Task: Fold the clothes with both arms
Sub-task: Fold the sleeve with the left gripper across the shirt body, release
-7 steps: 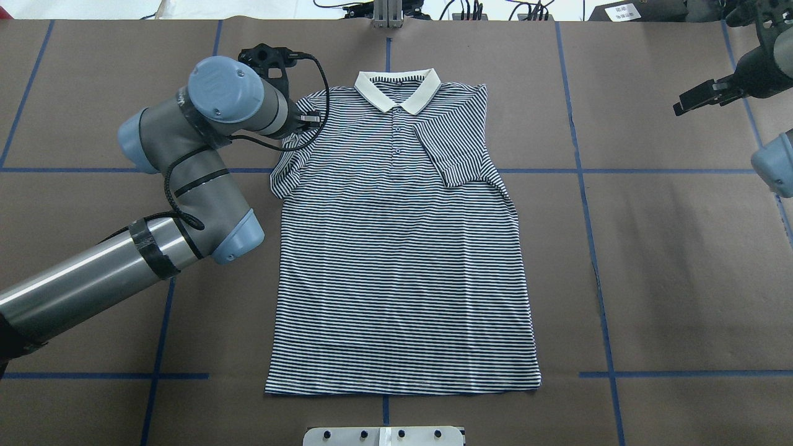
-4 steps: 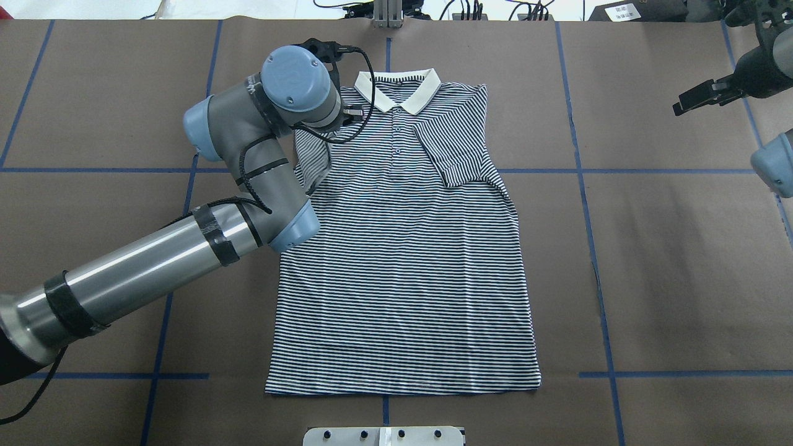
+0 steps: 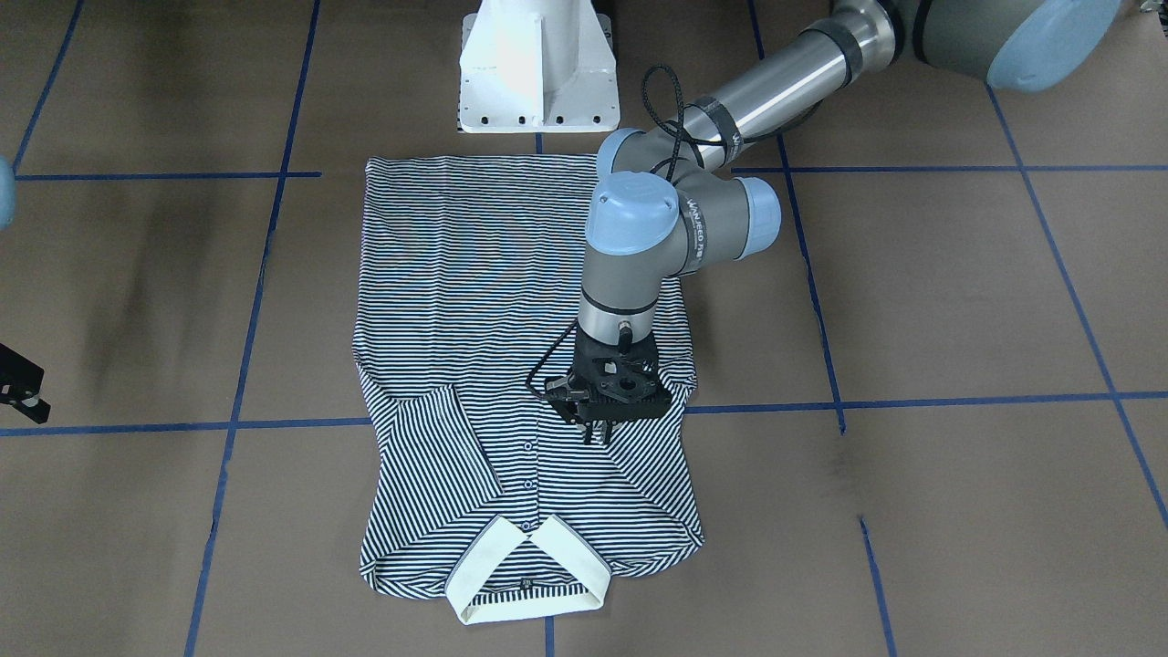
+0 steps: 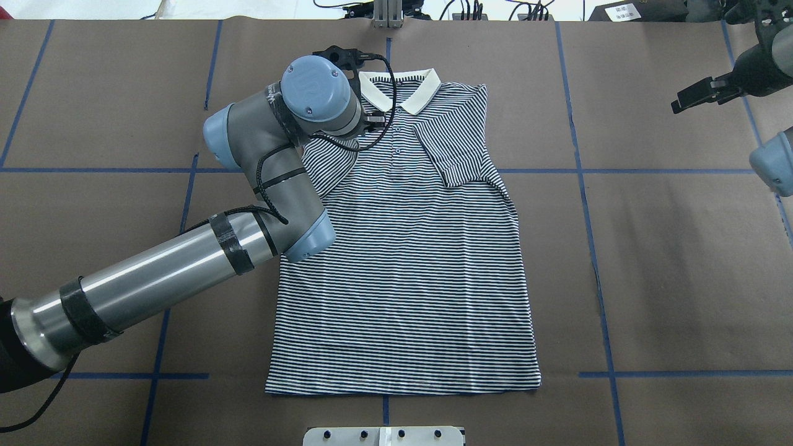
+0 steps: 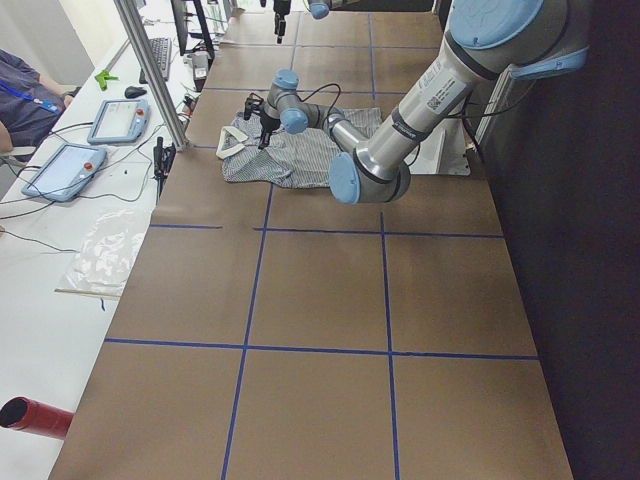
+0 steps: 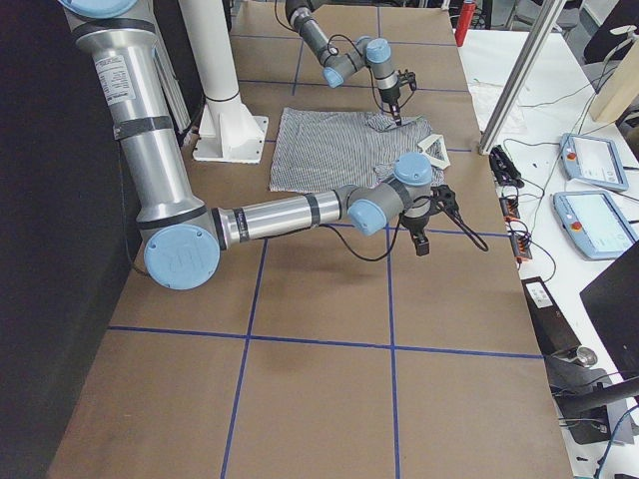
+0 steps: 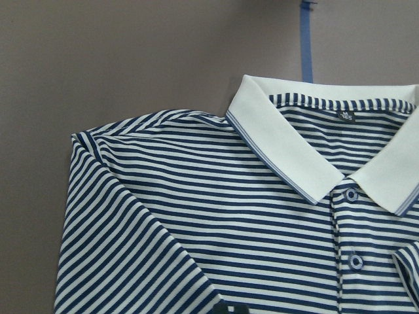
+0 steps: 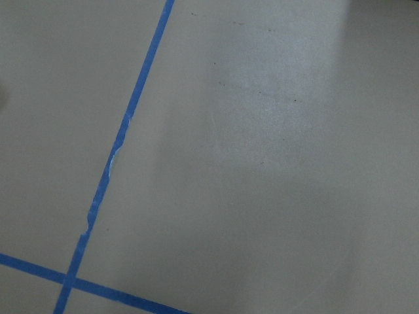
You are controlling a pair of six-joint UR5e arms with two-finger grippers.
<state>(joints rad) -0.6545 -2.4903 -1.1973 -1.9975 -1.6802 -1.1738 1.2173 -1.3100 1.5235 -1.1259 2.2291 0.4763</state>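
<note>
The striped polo shirt (image 4: 403, 260) lies flat and face up on the brown table, its cream collar (image 4: 414, 94) at the far side. Both short sleeves are folded inward over the chest. My left gripper (image 3: 597, 438) points down over the shirt's left shoulder area, fingers close together on the hem of the folded-in left sleeve (image 3: 643, 474). The left wrist view shows the collar (image 7: 288, 150), buttons and that sleeve's fold (image 7: 124, 248). My right gripper (image 4: 678, 102) hangs open and empty above bare table, far off to the shirt's right.
The white pedestal base (image 3: 538, 68) stands just in front of the shirt's bottom hem. Blue tape lines (image 4: 582, 186) grid the table. A metal post (image 4: 387, 12) rises at the far edge. Tablets (image 5: 65, 170) lie on a side bench beyond it.
My left arm has swung right with the left sleeve, carrying it from beside the shirt over onto the chest. The right arm has barely moved.
</note>
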